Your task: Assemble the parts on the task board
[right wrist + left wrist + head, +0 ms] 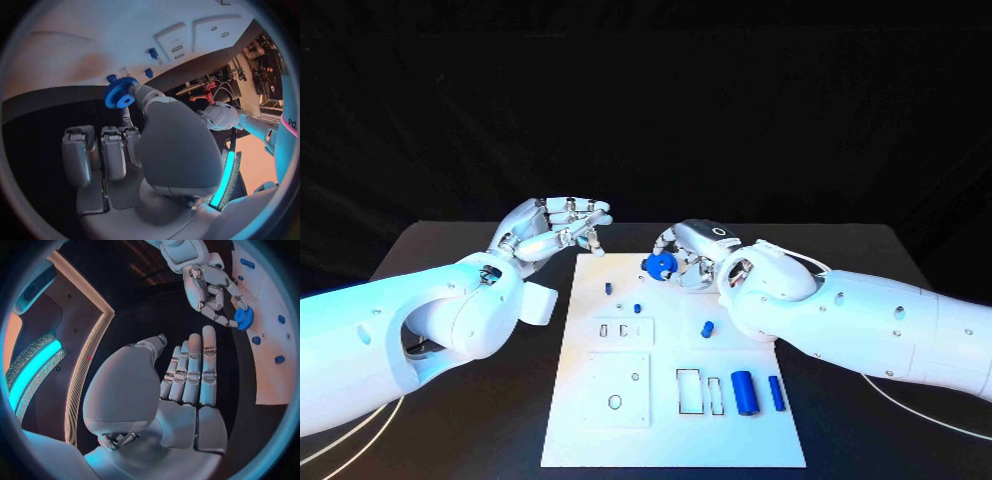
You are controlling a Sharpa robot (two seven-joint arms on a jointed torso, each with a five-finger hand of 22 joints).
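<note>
Here, right hand (692, 252) pinching a blue gear (659, 264) over the far edge of the task board (672, 440), left hand (564, 225) nearby, fingers straight, holding nothing.

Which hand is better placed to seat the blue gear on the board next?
Right. The right hand already pinches the blue gear over the task board's far end. The left hand holds nothing, beside the board's far left corner.

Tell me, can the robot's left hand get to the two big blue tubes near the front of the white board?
Probably yes. The left hand holds nothing, and the blue tubes lie uncovered on the task board. The right hand, holding the blue gear, is far from them.
</note>
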